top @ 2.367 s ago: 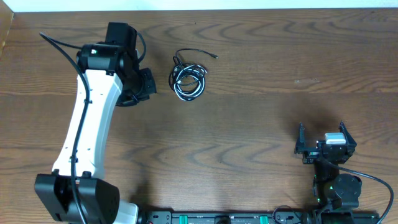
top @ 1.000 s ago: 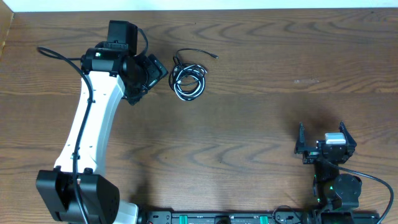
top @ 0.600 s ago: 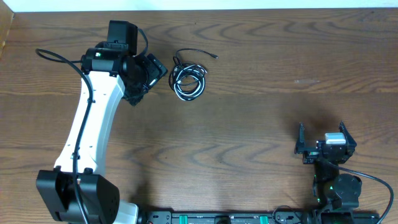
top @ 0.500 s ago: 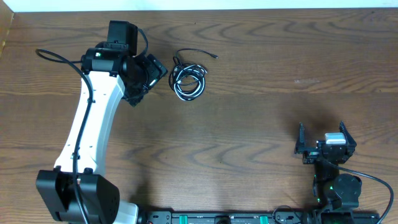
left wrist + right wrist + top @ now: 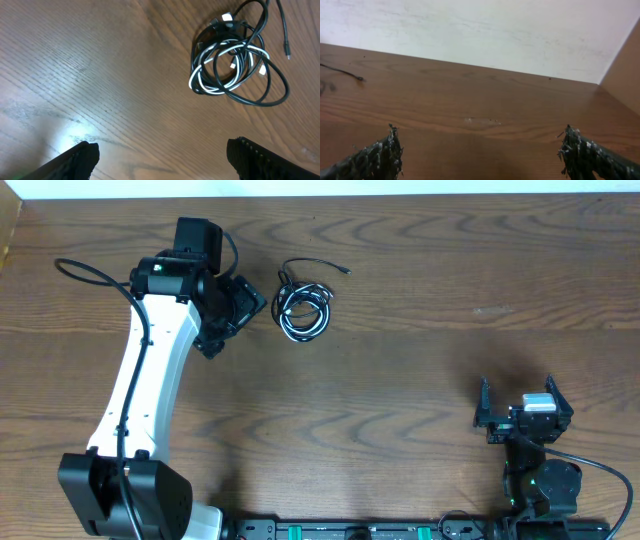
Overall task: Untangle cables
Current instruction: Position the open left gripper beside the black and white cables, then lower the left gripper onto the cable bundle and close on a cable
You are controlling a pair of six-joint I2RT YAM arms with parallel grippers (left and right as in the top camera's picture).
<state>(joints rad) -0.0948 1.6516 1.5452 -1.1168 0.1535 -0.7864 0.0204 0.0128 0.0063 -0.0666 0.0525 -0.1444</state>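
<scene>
The cables [image 5: 303, 308] lie in one tangled bundle on the wooden table, black loops wound with a white one, and a loose black end [image 5: 335, 267] trails to the upper right. In the left wrist view the bundle [image 5: 231, 65] sits at the upper right, ahead of the fingers and apart from them. My left gripper [image 5: 236, 312] is open just left of the bundle, with only bare wood between its fingers [image 5: 162, 152]. Far off at the front right, my right gripper [image 5: 517, 393] stands wide open and holds nothing [image 5: 481, 137].
A thick black wire [image 5: 85, 264] loops off the left arm. The table's far edge meets a white wall [image 5: 480, 30]. The arms' base rail [image 5: 350, 531] runs along the front edge. A faint pale smudge [image 5: 492, 310] marks the wood at the right.
My left gripper has come up beside the bundle and turned at the wrist, then dipped slightly. The cables and the right arm have not moved.
</scene>
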